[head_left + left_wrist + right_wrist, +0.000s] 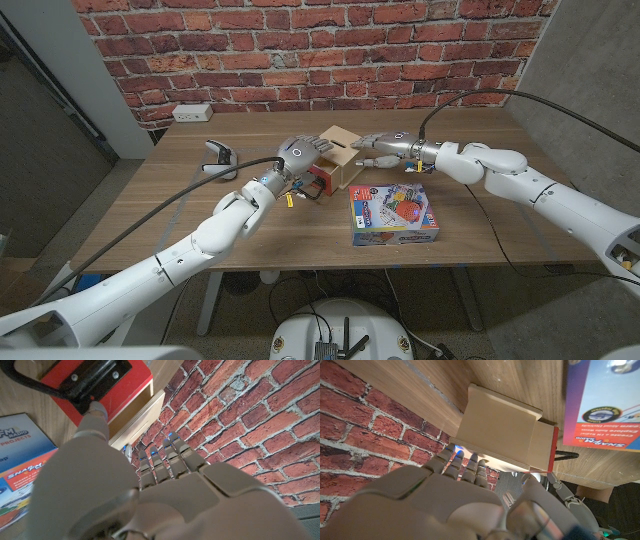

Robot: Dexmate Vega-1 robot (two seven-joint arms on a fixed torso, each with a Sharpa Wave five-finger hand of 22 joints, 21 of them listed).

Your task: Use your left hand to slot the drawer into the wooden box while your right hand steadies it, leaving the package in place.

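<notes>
The wooden box (345,150) stands mid-table with its drawer (322,181) partly out; the red front and black handle (97,377) face me. My left hand (299,154) hovers at the box's left front with fingers spread, and its thumb (94,414) touches the red front just below the handle. My right hand (386,144) reaches in from the right, fingers stretched toward the box's far right side; actual contact is unclear. The box (497,422) and the drawer's red edge (554,450) also appear past my right hand (445,500). The colourful package (394,216) lies flat just right of the drawer.
A small black and white device (220,156) sits on the table left of my left hand. A white socket (191,112) box is on the table's back left corner. Cables trail over both arms. The package (20,465) lies close to the drawer front.
</notes>
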